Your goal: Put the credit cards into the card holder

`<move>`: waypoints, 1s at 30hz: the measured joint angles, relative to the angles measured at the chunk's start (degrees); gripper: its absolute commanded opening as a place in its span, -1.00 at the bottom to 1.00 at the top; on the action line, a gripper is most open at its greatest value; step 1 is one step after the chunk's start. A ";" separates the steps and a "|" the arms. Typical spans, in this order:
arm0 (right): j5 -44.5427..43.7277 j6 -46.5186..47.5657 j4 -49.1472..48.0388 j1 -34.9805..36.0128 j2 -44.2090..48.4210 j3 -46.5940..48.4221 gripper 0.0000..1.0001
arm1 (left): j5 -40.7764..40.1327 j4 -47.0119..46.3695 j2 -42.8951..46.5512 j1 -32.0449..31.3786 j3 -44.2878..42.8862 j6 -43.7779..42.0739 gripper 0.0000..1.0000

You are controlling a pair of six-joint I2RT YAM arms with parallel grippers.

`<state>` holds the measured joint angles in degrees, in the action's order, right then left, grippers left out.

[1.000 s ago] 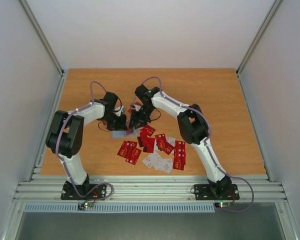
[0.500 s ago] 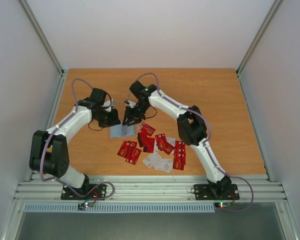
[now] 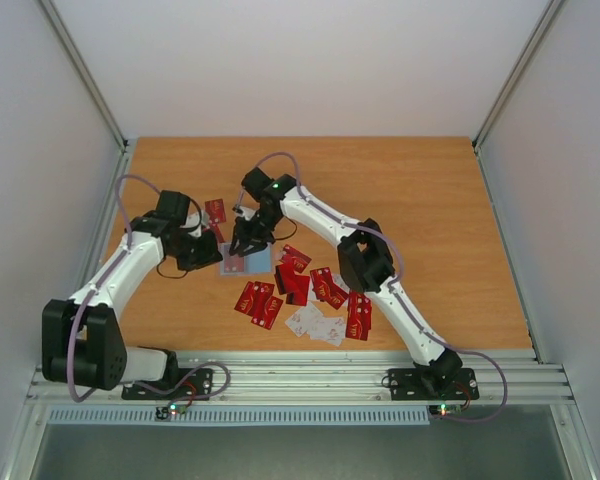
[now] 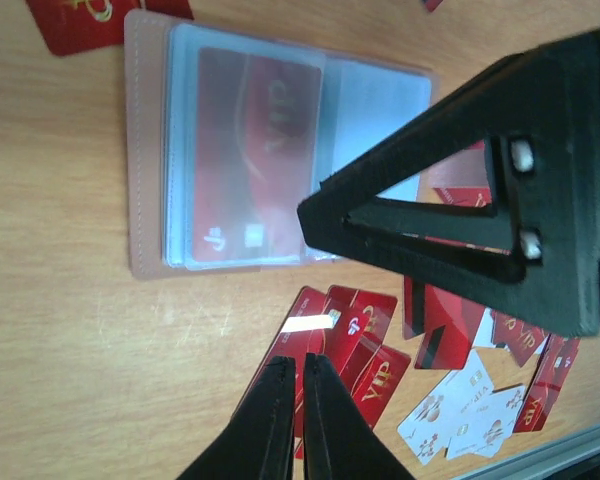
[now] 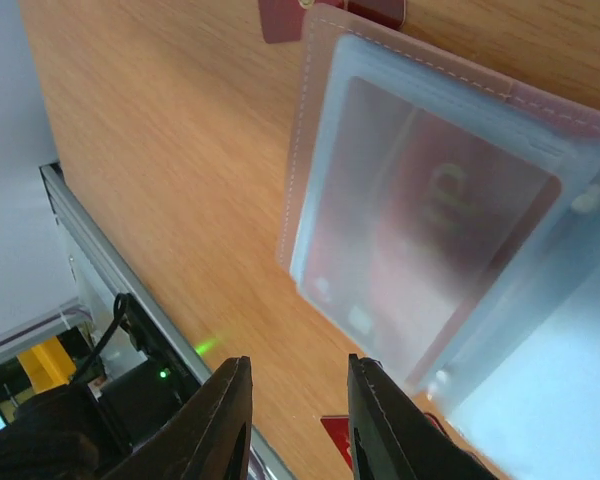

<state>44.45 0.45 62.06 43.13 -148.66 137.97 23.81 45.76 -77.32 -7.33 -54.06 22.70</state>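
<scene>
The card holder (image 3: 246,262) lies open on the table, tan edge with clear sleeves and a red card inside; it also shows in the left wrist view (image 4: 230,150) and the right wrist view (image 5: 430,220). Many red and white credit cards (image 3: 310,290) lie scattered to its right, also seen in the left wrist view (image 4: 355,335). My left gripper (image 3: 206,256) is shut and empty, just left of the holder (image 4: 292,365). My right gripper (image 3: 242,247) is open and empty, low over the holder's left part (image 5: 295,375).
Two red cards lie together behind the holder, also in the right wrist view (image 5: 330,15). White cards (image 3: 316,325) lie at the pile's near side. The right arm (image 3: 320,215) arches over the table's middle. Metal rails (image 3: 280,375) edge the near side.
My left arm has swung out to the left, its gripper drawn back off the holder. My right gripper has moved left over the holder. The two red cards behind now show.
</scene>
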 measured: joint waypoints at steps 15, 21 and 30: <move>-0.85 -1.51 0.55 -0.44 -1.88 3.19 -0.41 | 0.11 2.75 3.04 0.52 0.87 -1.18 -0.76; -5.27 0.79 -1.40 -1.18 12.11 -10.95 -0.34 | -0.24 6.23 3.63 -0.76 0.81 -1.49 -0.70; -9.70 -5.62 -15.74 -4.79 41.68 -51.91 -0.19 | -0.92 8.63 6.12 -11.17 1.92 -1.66 -0.66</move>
<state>34.74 -5.17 46.33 38.35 -106.98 86.06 22.90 54.39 -71.20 -18.50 -52.14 21.04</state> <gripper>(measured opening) 0.382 0.163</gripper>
